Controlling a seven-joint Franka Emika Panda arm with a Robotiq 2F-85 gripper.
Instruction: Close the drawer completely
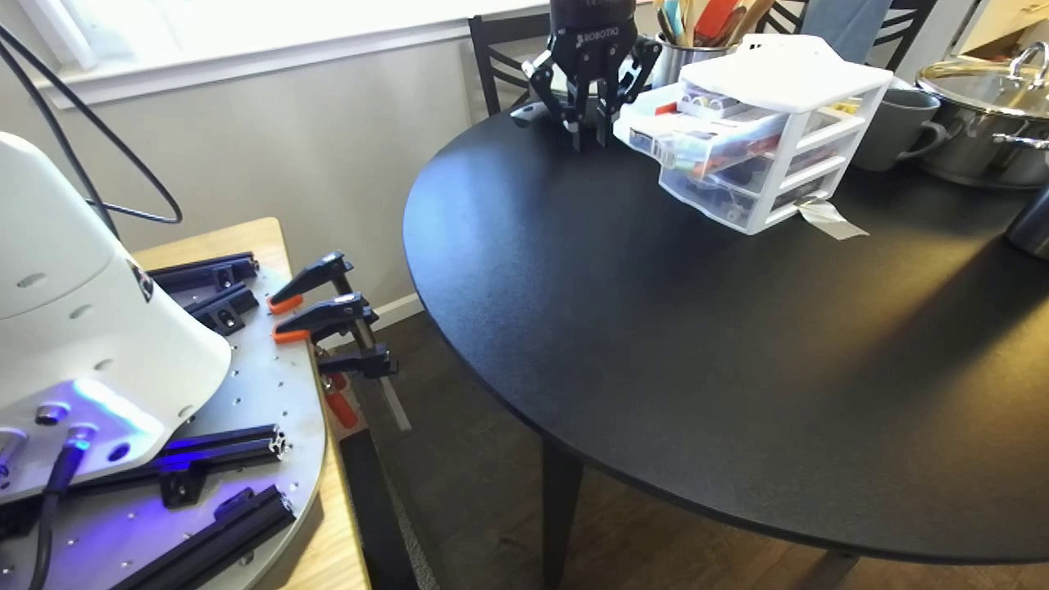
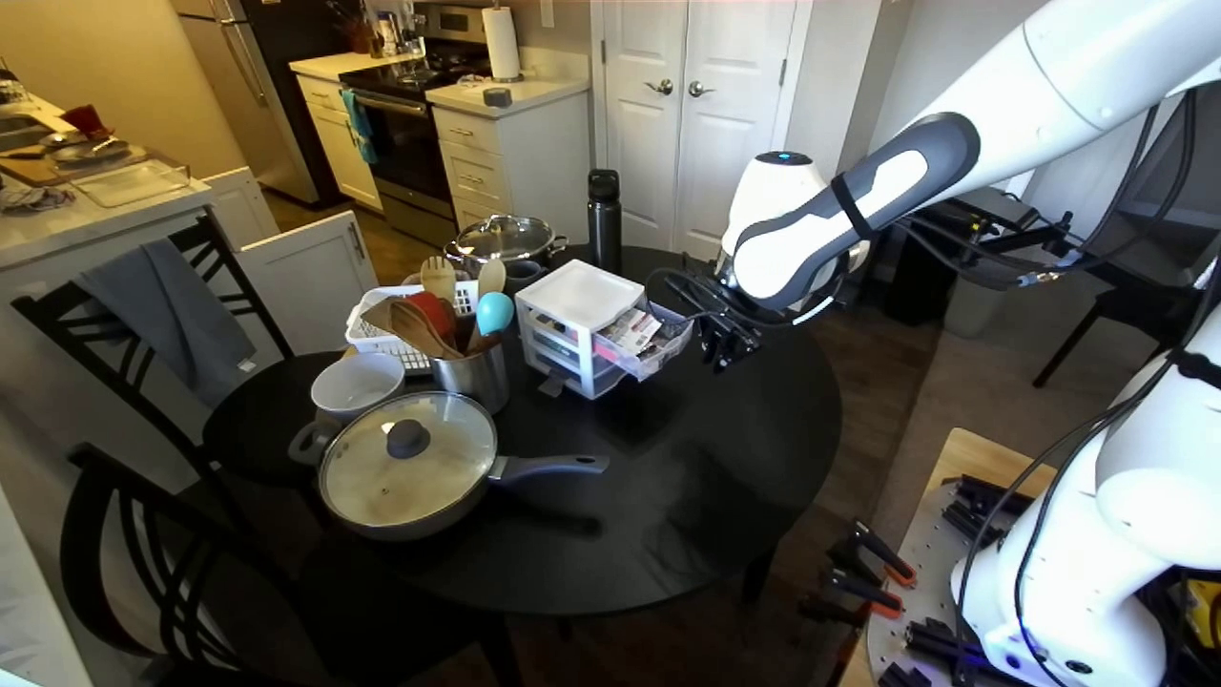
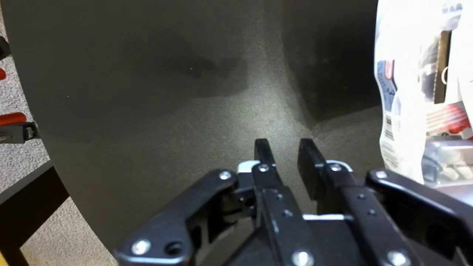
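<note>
My gripper (image 1: pixel 590 141) hung in front of the organizer (image 2: pixel 580 294), its fingers (image 3: pixel 264 152) pointing down over the black table (image 1: pixel 697 344). It was released: the fingers stood somewhat apart, and in the wrist view the bare table showed through the gap between them. The clear top drawer (image 2: pixel 665 353) jutted out of the organizer's front, toward my gripper, and so was yet to be closed. I had it just beside my fingertips, with a stretch of table showing between in the wrist view; whether any other part of my gripper touched it, I could not tell. Printed packets (image 2: pixel 631 330) and a red item (image 3: pixel 459 127) lay in it. At the organizer's foot lay a strip of tape (image 1: pixel 829 219). Off its flank stood a metal utensil holder (image 2: pixel 480 379); behind it were a grey mug (image 1: pixel 893 131) and a glass-lidded pot (image 1: pixel 977 143).
</note>
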